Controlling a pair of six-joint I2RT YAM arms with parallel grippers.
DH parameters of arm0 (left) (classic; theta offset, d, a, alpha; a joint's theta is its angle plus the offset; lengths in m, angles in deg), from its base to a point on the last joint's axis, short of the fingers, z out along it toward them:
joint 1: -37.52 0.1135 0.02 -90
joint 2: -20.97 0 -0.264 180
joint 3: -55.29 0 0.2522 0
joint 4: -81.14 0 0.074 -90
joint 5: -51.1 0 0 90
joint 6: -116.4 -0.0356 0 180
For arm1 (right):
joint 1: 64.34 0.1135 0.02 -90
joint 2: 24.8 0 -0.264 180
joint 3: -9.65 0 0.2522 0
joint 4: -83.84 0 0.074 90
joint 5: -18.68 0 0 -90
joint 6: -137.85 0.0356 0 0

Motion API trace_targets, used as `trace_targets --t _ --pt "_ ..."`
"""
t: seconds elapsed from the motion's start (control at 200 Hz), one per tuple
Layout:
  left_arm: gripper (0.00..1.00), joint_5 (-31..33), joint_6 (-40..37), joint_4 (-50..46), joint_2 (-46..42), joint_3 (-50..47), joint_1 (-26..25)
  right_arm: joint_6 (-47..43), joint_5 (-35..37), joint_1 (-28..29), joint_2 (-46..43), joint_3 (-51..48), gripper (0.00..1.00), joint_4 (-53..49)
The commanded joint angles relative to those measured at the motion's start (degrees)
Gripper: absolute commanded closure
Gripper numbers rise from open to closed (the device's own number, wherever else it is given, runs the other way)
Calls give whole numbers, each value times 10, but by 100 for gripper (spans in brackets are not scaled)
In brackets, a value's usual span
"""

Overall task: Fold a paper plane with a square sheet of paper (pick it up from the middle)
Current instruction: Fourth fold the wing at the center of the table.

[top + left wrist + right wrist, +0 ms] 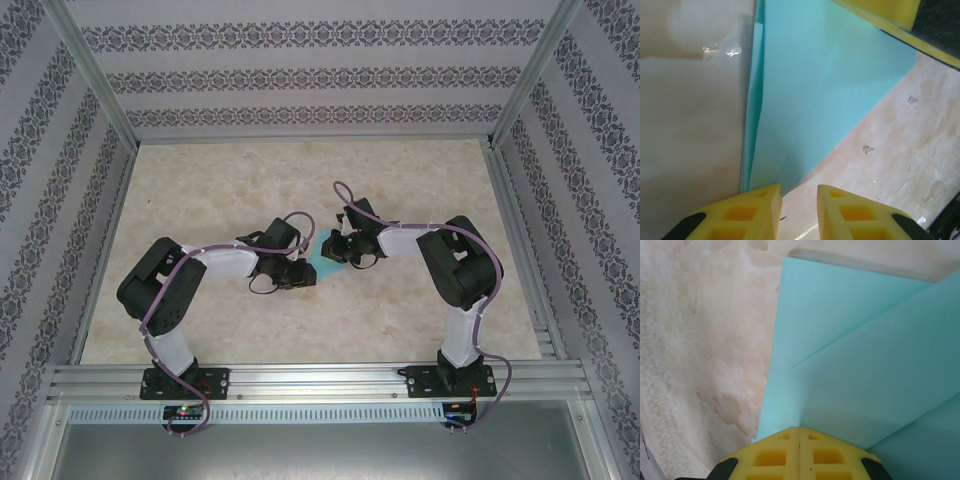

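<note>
**Part-folded teal sheet lying mid-table between both grippers**

Thin teal-blue square sheet of paper (325, 251), creased into overlapping diagonal flaps, flat on the middle of the pale marbled table (230, 180). At its pointed near-left corner, left gripper (799, 192): yellow fingers narrowly parted, bare table in the gap, nothing clasped. On the sheet's right side, right gripper (799, 432): yellow fingers pressed tight together, tips over the paper; any pinch of paper impossible to tell.
</note>
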Motion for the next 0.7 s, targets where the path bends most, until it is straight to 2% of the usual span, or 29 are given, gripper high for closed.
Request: trace_targets --t 0.0,0.355,0.53,0.694 --pt "73 13 -13 -40 4 -41 14 -18 90 2 70 -32 100 -99" --pt "74 -38 -9 -15 -51 -107 46 -22 94 1 70 -35 100 -106" --pt "74 -68 -46 -37 -127 -33 45 -22 96 1 70 -34 100 -107" --pt "80 -58 -37 -10 -80 10 36 -18 92 2 75 -34 100 -100"
